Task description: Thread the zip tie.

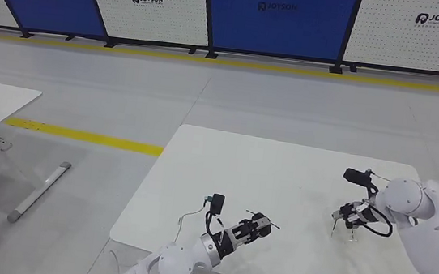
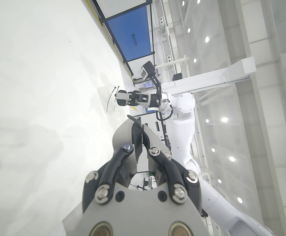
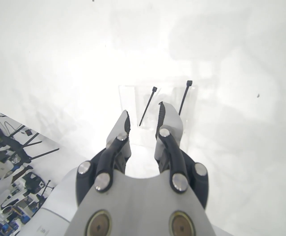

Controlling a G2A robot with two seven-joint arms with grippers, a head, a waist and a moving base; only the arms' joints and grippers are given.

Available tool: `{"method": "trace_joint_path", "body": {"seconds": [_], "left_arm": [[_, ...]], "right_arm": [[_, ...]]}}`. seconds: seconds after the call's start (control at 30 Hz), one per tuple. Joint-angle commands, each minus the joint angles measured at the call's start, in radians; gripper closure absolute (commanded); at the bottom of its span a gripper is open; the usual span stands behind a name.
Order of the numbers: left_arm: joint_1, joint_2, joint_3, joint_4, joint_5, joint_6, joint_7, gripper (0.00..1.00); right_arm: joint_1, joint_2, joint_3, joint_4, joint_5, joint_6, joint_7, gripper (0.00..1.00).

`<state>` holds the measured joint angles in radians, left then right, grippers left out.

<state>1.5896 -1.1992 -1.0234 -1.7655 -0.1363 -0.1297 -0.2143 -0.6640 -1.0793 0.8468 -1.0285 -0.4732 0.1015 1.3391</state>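
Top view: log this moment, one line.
left jaws shut on thin black zip tie; right jaws open over clear plastic tray holding two black ties

Left tool clamped closed; right tool spread apart.

Both arms wear glossy white shells with ball-like joints: the right arm at the right of the top view, the left arm at its bottom edge. The left gripper and right gripper are grey metal, with black links, silver screw heads, ribbed black pads and two brassy discs. A black wrist camera rides a curved bracket above a looping black cable.
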Motion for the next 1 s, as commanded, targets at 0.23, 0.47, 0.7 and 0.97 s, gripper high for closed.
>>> {"method": "trace_joint_path", "body": {"seconds": [0.23, 0.47, 0.7, 0.97], "left_arm": [[0.0, 0.0, 0.0, 0.0, 0.0, 0.0, 0.0, 1.0], [0.0, 0.0, 0.0, 0.0, 0.0, 0.0, 0.0, 1.0], [0.0, 0.0, 0.0, 0.0, 0.0, 0.0, 0.0, 1.0], [0.0, 0.0, 0.0, 0.0, 0.0, 0.0, 0.0, 1.0]], "right_arm": [[0.017, -0.019, -0.033, 0.055, 0.002, -0.005, 0.001, 0.71], [0.032, -0.031, -0.048, 0.089, 0.005, -0.012, 0.007, 0.73], [0.065, -0.056, -0.085, 0.142, 0.007, -0.021, 0.015, 0.73], [0.105, -0.093, -0.129, 0.232, 0.019, -0.039, 0.007, 0.73]]}}
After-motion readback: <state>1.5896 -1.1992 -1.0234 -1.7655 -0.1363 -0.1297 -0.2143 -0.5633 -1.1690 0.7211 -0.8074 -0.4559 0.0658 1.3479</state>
